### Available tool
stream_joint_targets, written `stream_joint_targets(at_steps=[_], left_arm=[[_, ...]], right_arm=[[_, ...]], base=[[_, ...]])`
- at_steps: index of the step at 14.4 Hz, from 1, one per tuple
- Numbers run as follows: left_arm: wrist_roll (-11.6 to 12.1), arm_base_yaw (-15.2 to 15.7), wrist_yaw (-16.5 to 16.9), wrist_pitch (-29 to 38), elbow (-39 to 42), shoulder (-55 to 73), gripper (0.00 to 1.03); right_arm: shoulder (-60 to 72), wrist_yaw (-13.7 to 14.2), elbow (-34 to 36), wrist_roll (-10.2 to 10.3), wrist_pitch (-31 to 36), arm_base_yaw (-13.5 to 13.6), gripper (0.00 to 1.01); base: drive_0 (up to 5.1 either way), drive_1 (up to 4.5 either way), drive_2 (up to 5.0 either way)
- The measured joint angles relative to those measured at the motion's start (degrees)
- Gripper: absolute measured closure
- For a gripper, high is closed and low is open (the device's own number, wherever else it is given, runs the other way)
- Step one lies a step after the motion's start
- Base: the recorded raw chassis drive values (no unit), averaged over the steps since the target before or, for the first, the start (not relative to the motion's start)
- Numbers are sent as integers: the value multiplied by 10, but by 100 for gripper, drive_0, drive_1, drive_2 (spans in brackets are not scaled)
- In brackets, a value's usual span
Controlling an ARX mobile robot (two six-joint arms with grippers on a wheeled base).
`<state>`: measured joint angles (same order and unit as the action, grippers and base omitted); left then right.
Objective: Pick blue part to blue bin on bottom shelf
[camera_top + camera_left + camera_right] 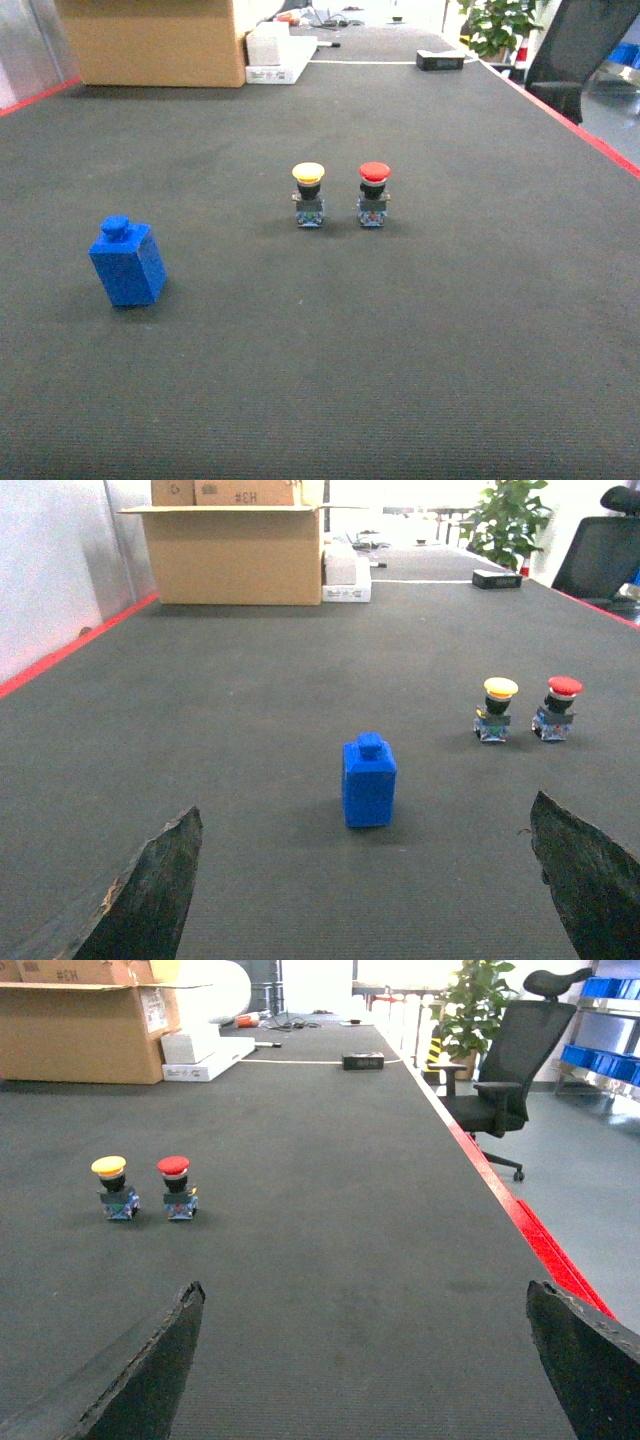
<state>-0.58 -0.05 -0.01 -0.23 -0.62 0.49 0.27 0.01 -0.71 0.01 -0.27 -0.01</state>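
Standing beyond spread left fingers (150,890), blue part (369,782)

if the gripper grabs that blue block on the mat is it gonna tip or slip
The blue part looks like rigid moulded plastic, so probably stiff and light. It stands taller than wide, so a sideways nudge might tip it. Its flat sides should suit the left gripper fingers, though smooth plastic could slip.
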Motion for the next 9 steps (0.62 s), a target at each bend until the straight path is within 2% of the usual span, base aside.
stream_joint_targets(at_steps=[2,3,4,7,9], left_arm=[[0,-1,-5,-5,0,1,5],[-12,-41,-98,-62,-20,42,5],[-17,-54,-150,-42,-25,96,5],[-19,-49,-175,23,-25,155,5],[-19,-47,-169,79,-28,208,5]], right_arm=[[0,0,0,0,0,0,3],[0,0,0,0,0,0,3],[0,-1,0,0,0,0,3],[0,0,0,0,0,0,3],[0,0,0,0,-1,0,3]], base=[[0,0,0],[0,0,0],[0,0,0],[0,0,0],[0,0,0]])
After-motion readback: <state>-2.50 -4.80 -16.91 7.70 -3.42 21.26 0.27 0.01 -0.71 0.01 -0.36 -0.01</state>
